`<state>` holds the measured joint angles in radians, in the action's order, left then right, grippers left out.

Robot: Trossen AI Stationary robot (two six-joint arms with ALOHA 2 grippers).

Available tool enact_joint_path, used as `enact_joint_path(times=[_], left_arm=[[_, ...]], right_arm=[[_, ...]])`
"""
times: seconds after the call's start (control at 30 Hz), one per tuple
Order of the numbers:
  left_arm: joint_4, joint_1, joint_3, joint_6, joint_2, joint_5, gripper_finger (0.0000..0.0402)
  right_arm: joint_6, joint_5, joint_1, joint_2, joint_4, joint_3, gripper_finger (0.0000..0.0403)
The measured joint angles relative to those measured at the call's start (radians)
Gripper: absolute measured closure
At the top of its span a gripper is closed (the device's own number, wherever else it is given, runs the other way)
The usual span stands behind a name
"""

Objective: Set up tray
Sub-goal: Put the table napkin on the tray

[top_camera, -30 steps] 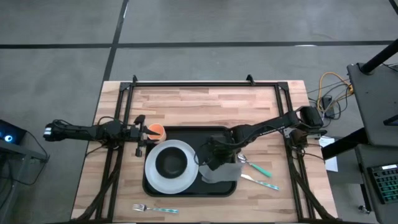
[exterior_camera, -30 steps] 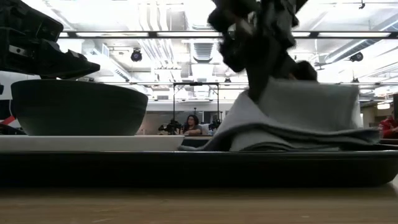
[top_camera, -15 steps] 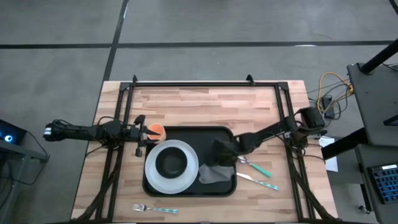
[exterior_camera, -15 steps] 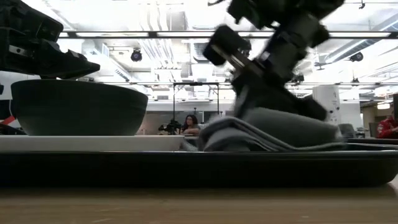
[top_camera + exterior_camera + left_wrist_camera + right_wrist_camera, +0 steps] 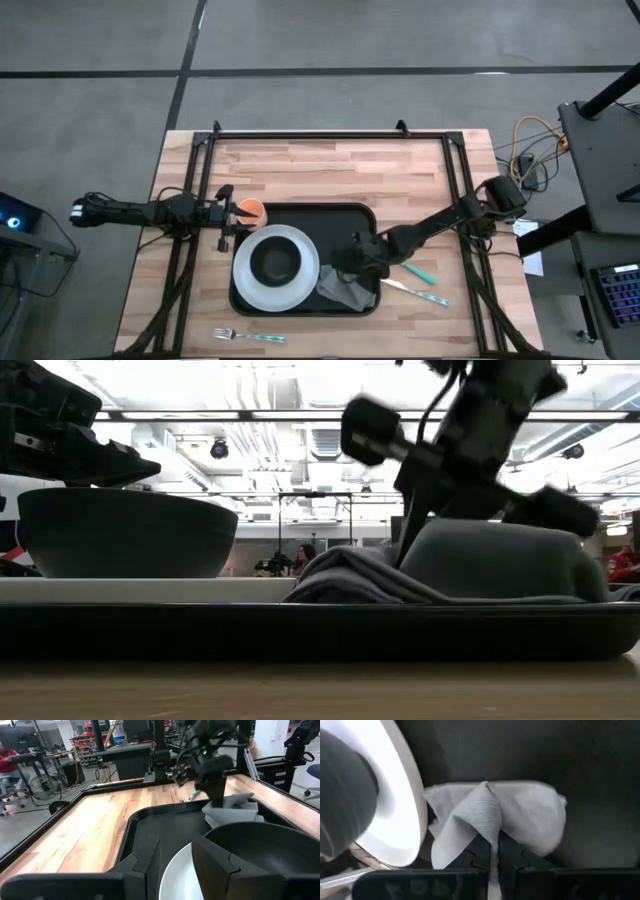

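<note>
While the black tray (image 5: 305, 215) lies on the wooden tabletop (image 5: 330, 165) in the high view, the right claw (image 5: 347, 266) is seen over the tray's right half, closed on a fold of the grey napkin (image 5: 345, 290). Just beside that claw, within the tray, a white plate (image 5: 276, 266) carries a dark bowl (image 5: 275, 261). The left claw (image 5: 226, 217) is held at the tray's left edge, next to an orange cup (image 5: 250, 211); whether it grips anything cannot be told.

At table height, the napkin (image 5: 440, 570) is bunched beneath the blurred right arm, the bowl (image 5: 125, 532) beside it.

Past the left claw's fingers (image 5: 220, 867), only part of the plate (image 5: 177, 875) is shown.

Through the right wrist camera, the napkin (image 5: 520, 820) is pinched between shut fingers (image 5: 512, 857).
</note>
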<state>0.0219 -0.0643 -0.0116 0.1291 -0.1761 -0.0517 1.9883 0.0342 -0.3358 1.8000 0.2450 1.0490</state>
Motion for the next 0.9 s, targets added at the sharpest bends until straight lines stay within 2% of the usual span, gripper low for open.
enact_joint_path(times=[0.17, 0.3, 0.43, 0.6, 0.63, 0.73, 0.8, 0.9], left_arm=[[0.000, 0.000, 0.000, 0.000, 0.000, 0.000, 0.0309], [0.000, 0.000, 0.000, 0.000, 0.000, 0.000, 0.0309], [0.000, 0.000, 0.000, 0.000, 0.000, 0.000, 0.0309], [0.000, 0.000, 0.000, 0.000, 0.000, 0.000, 0.0309], [0.000, 0.000, 0.000, 0.000, 0.000, 0.000, 0.0309], [0.000, 0.000, 0.000, 0.000, 0.000, 0.000, 0.0309], [0.000, 0.000, 0.000, 0.000, 0.000, 0.000, 0.0309], [0.000, 0.000, 0.000, 0.000, 0.000, 0.000, 0.0309]], right_arm=[[-0.004, 0.018, -0.022, 0.000, 0.293, 0.152, 0.0394], [-0.044, 0.052, -0.028, 0.000, 0.442, 0.237, 0.0394], [-0.062, 0.114, -0.028, 0.002, 0.468, 0.261, 0.0394], [-0.067, 0.268, -0.022, 0.002, 0.505, 0.236, 0.0394], [-0.062, 0.253, -0.019, 0.002, 0.497, 0.226, 0.0394], [-0.035, 0.081, -0.008, 0.002, 0.507, 0.205, 0.0394], [-0.017, 0.067, -0.009, 0.002, 0.501, 0.192, 0.0394], [-0.092, 0.086, -0.013, 0.003, 0.307, 0.161, 0.0394]])
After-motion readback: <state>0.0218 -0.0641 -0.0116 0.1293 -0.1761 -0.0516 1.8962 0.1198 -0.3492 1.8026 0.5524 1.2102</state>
